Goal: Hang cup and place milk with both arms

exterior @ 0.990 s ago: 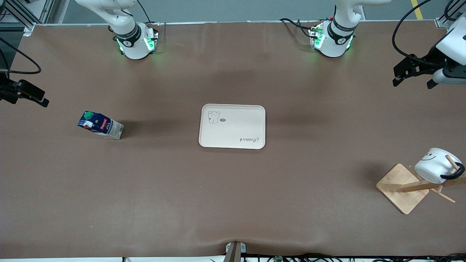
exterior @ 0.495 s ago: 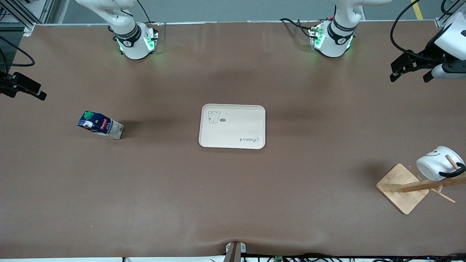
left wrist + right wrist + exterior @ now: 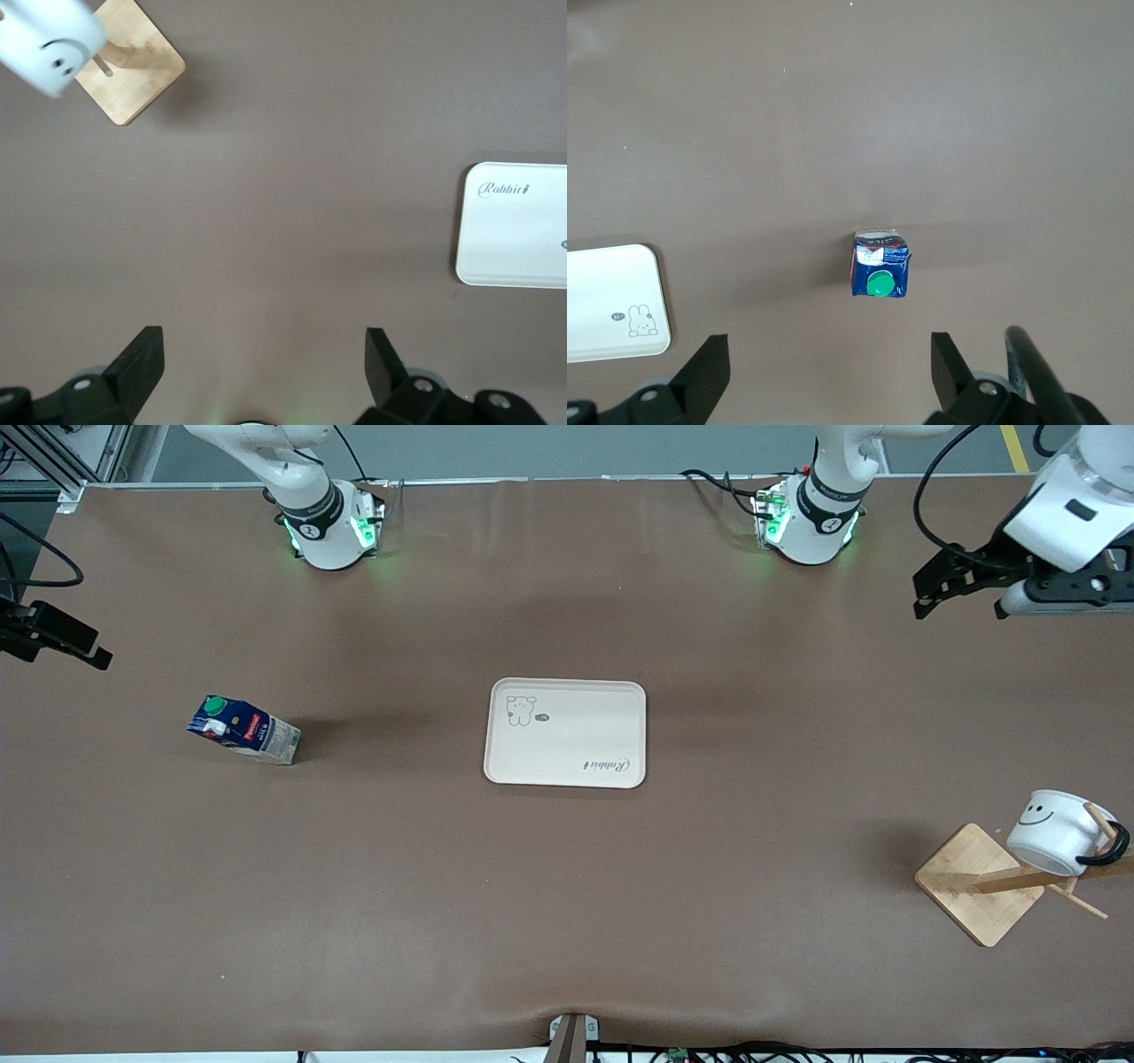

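The white ceramic cup (image 3: 1054,831) with a black handle and a black smiley face hangs by its handle on a peg of the bamboo cup rack (image 3: 992,882), whose square wooden base sits on the brown bench (image 3: 567,886) at the left arm's end, nearer the front camera than the tray. In the left wrist view the cup (image 3: 44,40) shows above the same rack base (image 3: 131,73). The small dark blue milk carton (image 3: 244,730) with a green round cap, red-and-white label and pale lower part stands on the bench toward the right arm's end, well apart from the cream rectangular plastic tray (image 3: 565,732) at the bench's middle; nothing lies on the tray. The right wrist view looks straight down on the carton's cap (image 3: 879,274). The left claw (image 3: 961,583) is held in the air over bare bench at the left arm's end, its fingers apart and empty. The right claw (image 3: 58,638) is held over the edge of the bench at the right arm's end, fingers likewise apart and empty, with the carton below its camera.
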### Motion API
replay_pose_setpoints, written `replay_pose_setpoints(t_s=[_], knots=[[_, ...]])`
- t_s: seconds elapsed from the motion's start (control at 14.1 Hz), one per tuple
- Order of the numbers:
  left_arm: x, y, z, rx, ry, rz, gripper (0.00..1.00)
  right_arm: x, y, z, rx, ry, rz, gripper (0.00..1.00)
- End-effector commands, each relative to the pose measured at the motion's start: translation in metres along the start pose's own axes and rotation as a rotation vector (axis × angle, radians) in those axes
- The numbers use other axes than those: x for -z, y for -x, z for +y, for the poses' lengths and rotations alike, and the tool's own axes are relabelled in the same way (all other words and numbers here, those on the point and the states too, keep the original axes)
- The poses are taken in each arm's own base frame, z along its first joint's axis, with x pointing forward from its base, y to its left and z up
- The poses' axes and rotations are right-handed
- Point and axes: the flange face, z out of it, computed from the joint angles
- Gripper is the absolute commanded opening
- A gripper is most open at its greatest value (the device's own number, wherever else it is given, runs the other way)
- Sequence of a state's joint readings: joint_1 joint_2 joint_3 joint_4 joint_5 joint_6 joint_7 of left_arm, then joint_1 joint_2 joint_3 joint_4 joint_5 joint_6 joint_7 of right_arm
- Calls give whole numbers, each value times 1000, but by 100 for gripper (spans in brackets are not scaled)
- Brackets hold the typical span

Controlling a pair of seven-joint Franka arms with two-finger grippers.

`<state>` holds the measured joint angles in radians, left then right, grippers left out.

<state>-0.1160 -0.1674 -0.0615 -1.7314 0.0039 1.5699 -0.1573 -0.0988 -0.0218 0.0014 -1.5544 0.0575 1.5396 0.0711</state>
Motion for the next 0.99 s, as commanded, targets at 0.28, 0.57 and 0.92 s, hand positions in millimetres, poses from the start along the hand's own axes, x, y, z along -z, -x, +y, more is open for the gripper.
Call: replay_pose_setpoints(t_s=[0.28,0.57,0.92], knots=[[0,-28,5,70,-23,-1,100,16,3,-1,-17,10,24,100],[2,-40,-9,81,-16,0,100,22,4,-10,-2,16,32,100],[3,-40,-42,46,-7,-14,100,26,5,-9,7,76,43,100]])
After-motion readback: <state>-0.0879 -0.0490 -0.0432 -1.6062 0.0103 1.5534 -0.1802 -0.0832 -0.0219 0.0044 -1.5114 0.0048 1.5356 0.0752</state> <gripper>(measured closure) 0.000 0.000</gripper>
